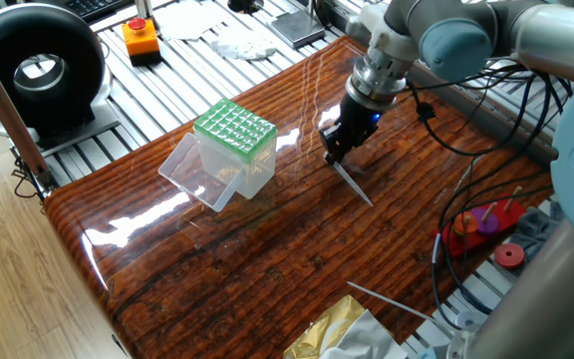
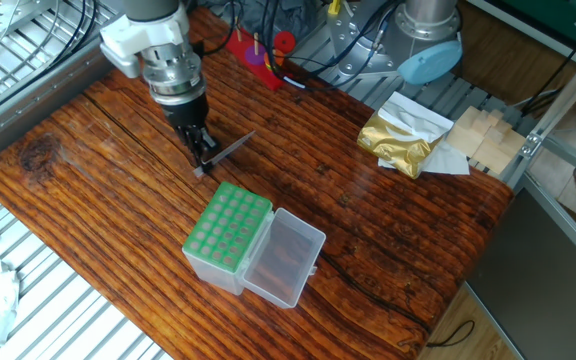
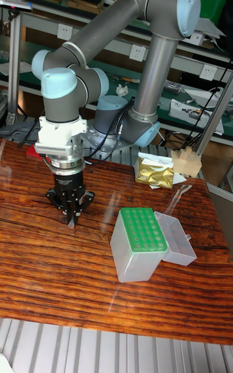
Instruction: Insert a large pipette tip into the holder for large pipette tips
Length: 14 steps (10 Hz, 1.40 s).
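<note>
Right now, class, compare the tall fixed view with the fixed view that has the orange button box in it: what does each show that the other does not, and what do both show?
Only the tall fixed view shows the arm's whole run back to its base, plus green shelving behind. Only the button-box view shows the orange button box, the black round device and a thin cable-tie end sticking out from the arm over the table's edge. Both show the hand shut on the large pipette tip, and the green-topped holder with its clear lid open.
</note>
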Motion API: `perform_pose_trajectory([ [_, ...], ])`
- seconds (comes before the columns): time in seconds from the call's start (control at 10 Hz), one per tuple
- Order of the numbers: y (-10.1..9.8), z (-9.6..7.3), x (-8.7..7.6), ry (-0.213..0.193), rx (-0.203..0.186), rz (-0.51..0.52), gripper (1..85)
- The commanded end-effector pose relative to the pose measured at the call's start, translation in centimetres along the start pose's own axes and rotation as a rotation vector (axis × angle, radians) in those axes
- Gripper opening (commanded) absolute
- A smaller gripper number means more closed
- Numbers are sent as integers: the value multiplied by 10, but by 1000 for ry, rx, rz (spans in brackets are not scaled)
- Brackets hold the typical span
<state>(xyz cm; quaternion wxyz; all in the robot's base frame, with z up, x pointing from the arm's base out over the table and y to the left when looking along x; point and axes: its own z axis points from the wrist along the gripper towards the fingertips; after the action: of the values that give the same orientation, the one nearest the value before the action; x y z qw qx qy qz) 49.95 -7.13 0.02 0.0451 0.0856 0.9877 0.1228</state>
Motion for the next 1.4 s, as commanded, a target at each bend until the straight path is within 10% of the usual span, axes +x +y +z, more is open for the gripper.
perform_pose_trajectory([
  [0.0,4,-1,4,11,-17,-8,123],
  [0.3,16,-2,20,70,-66,-41,177],
  [0.6,-10,-3,28,104,31,-97,207],
  [0.7,1,-2,29,107,-10,-96,203],
  [1.3,-11,-3,28,106,32,-123,257],
])
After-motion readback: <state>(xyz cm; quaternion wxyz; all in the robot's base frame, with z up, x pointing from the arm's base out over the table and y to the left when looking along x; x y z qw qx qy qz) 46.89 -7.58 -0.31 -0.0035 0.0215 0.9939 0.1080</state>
